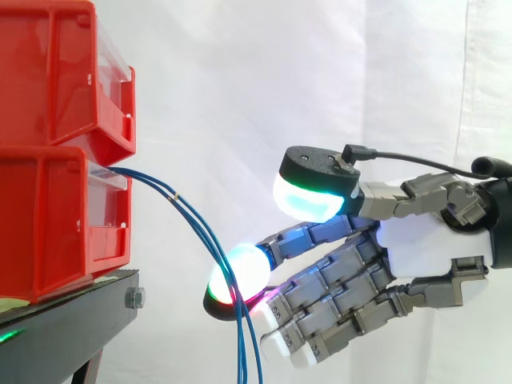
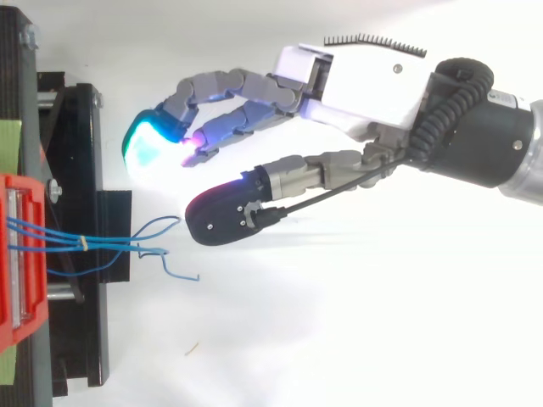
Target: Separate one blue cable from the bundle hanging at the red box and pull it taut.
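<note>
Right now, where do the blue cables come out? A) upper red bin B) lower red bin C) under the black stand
B: in the side view the blue cables leave the front of the lower red bin and hang down past the black stand.

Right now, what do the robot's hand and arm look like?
The hand has a white palm shell and grey segmented fingers. Its fingertips are thick rounded pads with black backs, glowing cyan-white, green and magenta. The wrist behind it is black, then silver.
</note>
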`<state>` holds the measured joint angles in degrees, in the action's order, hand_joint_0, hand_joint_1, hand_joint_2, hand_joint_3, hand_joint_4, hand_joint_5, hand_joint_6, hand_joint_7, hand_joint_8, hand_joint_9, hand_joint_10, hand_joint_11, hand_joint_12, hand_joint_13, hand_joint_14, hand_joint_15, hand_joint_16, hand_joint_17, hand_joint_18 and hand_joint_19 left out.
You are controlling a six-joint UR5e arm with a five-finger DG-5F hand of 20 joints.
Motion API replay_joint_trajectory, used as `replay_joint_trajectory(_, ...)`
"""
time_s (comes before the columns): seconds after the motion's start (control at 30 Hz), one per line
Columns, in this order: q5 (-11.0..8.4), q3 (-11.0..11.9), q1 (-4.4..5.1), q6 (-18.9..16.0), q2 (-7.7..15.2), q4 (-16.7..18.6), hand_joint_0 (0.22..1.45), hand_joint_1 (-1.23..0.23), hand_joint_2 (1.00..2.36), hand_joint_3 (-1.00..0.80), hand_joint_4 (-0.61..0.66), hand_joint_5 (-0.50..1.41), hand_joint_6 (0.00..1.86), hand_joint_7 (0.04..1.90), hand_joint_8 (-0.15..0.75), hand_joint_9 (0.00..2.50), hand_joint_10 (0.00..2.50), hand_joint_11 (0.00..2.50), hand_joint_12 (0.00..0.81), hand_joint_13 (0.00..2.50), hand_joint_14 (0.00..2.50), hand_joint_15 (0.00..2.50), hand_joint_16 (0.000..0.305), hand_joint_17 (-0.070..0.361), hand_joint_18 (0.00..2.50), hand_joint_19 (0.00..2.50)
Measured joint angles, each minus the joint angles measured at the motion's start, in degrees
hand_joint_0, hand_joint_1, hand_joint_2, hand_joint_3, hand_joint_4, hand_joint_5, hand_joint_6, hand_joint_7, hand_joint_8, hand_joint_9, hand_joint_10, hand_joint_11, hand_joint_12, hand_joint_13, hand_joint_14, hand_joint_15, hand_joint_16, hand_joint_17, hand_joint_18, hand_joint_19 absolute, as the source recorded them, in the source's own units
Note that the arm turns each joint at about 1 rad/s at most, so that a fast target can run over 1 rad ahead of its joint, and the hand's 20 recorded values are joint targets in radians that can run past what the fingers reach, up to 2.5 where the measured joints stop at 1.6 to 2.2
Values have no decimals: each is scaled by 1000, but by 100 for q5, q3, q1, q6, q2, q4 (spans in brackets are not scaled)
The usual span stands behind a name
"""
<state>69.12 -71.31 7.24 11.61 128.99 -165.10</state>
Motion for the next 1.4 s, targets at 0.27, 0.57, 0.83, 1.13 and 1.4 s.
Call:
replay_joint_trajectory(0.27, 133, 62, -7, -59, 146, 162, 569, -619, 1003, -459, 196, -179, 502, 838, 274, 702, 9, 315, 340, 666, 9, 272, 42, 95, 532, 249)
replay_joint_trajectory(0.57, 494, 269, 12, -345, 335, 226, 568, -641, 1002, -469, 194, -178, 502, 841, 274, 711, 9, 317, 340, 679, 10, 281, 42, 95, 544, 256)
replay_joint_trajectory(0.83, 956, 305, 17, -471, 344, 395, 574, -668, 1001, -475, 196, -176, 502, 840, 273, 718, 9, 323, 339, 696, 12, 286, 41, 93, 559, 256)
replay_joint_trajectory(1.13, 1093, 308, 22, -564, 345, 597, 592, -696, 1002, -468, 201, -172, 502, 848, 276, 740, 9, 338, 337, 718, 10, 297, 40, 91, 589, 261)
replay_joint_trajectory(1.4, 1171, 308, 4, -571, 346, 641, 613, -679, 1007, -395, 200, -154, 503, 975, 277, 754, 12, 353, 337, 737, 11, 318, 40, 90, 596, 279)
